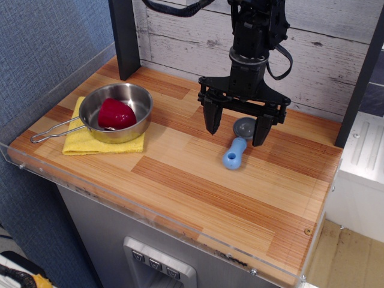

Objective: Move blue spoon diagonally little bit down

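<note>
The blue spoon (235, 153) lies on the wooden table right of centre, its light-blue handle pointing to the front and its grey bowl (245, 126) to the back. My gripper (237, 132) hangs just above it, open wide, with one black finger (211, 122) left of the bowl and the other finger (261, 131) right of it. The fingers straddle the bowl end without touching it. Part of the bowl is hidden behind the gripper.
A steel pan (117, 111) with a long wire handle holds a red object (116, 113) and rests on a yellow cloth (102, 141) at the left. A black post (125, 37) stands at the back left. A clear guard (150, 207) lines the table's front edge.
</note>
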Action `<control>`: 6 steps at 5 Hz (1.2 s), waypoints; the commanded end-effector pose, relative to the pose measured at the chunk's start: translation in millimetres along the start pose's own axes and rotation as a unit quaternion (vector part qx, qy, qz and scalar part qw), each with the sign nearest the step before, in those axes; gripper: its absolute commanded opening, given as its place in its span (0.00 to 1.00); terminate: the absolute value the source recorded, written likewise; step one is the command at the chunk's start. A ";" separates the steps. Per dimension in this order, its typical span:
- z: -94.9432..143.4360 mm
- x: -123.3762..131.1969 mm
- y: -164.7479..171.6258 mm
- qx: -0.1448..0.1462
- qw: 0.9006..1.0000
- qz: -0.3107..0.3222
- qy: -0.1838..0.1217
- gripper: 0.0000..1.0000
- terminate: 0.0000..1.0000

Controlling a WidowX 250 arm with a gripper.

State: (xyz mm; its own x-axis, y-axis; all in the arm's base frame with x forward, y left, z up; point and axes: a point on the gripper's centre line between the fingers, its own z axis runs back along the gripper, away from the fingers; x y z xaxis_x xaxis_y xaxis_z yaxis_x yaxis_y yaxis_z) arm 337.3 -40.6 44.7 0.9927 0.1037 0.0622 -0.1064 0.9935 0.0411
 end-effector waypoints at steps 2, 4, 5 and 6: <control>-10.7 -12.8 2.2 0.002 1.000 -0.025 -0.006 1.00 0.00; -27.9 -17.3 10.4 0.028 0.999 -0.029 -0.001 1.00 0.00; -28.9 -18.7 13.1 0.028 0.999 -0.022 -0.016 0.00 0.00; -26.6 -17.3 17.1 0.022 0.999 -0.016 -0.022 0.00 0.00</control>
State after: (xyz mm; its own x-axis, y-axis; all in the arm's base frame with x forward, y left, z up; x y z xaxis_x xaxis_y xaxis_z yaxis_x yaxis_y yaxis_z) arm 317.2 -31.4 7.4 0.9962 0.0500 0.0712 -0.0564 0.9942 0.0916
